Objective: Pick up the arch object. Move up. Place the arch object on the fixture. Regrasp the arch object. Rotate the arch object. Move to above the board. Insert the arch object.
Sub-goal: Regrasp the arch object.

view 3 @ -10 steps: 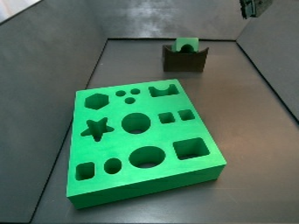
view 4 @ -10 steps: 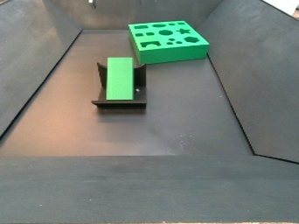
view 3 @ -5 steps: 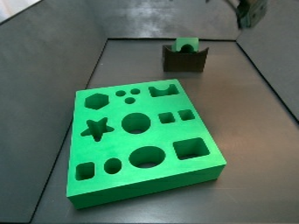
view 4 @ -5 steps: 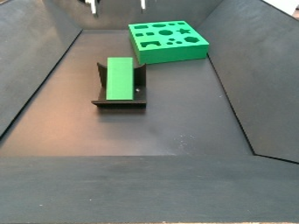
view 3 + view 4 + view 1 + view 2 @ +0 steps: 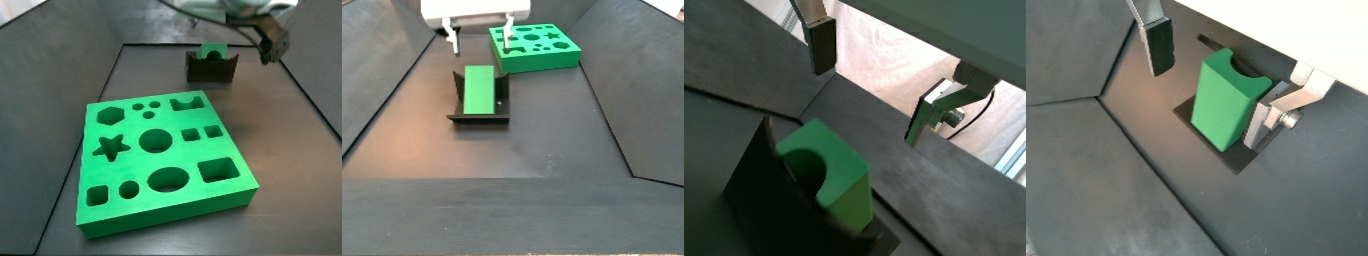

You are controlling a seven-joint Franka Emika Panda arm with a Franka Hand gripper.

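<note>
Arch [image 5: 478, 91] rests in the fixture [image 5: 476, 115], placed. Gripper [image 5: 477, 35] hovers above it, fingers [image 5: 1160, 45] spread, empty. Regrasp, rotation, move to board [image 5: 536, 46], insertion remain.

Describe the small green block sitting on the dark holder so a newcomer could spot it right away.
Find the big bright green slab with shaped holes. Beside it stands a small dark U-topped fixture, below the open gripper. The plain, duller green oblong block resting in its dip, without cut-out holes, is the one.
</note>
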